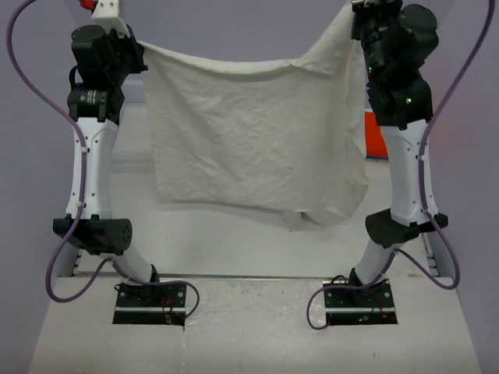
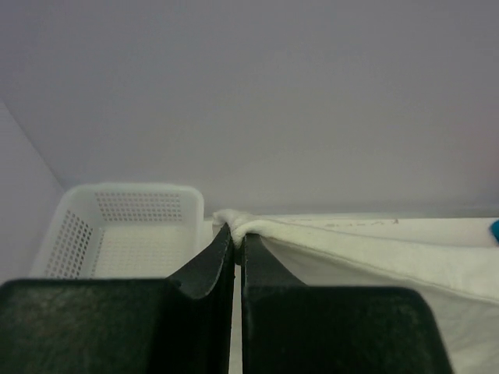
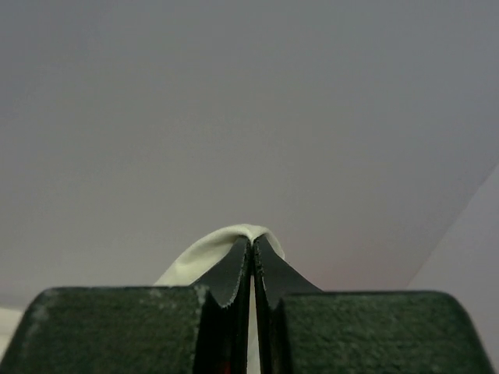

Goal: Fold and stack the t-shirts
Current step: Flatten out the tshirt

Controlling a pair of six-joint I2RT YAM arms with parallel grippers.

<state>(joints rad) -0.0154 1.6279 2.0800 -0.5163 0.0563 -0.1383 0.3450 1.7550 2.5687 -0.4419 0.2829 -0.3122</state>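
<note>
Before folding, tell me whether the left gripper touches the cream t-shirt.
Touching. The left wrist view shows the left gripper shut on a bunch of the cream t-shirt.

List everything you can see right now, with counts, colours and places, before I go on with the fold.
cream tee: one, off-white, hanging spread in the air between the two grippers.
orange tee: one, orange, at the right, mostly hidden behind the right arm.
blue edge: one, blue, at the right border of the left wrist view; too little shows to name it.
basket: one, white mesh, far left.
table: one, pale, under the arms.
cables: two, purple, one looping beside each arm.
left arm: one, white and black, raised.
right arm: one, white and black, raised.
left gripper: one, black, shut on the cream tee's corner.
right gripper: one, black, shut on the other corner.
</note>
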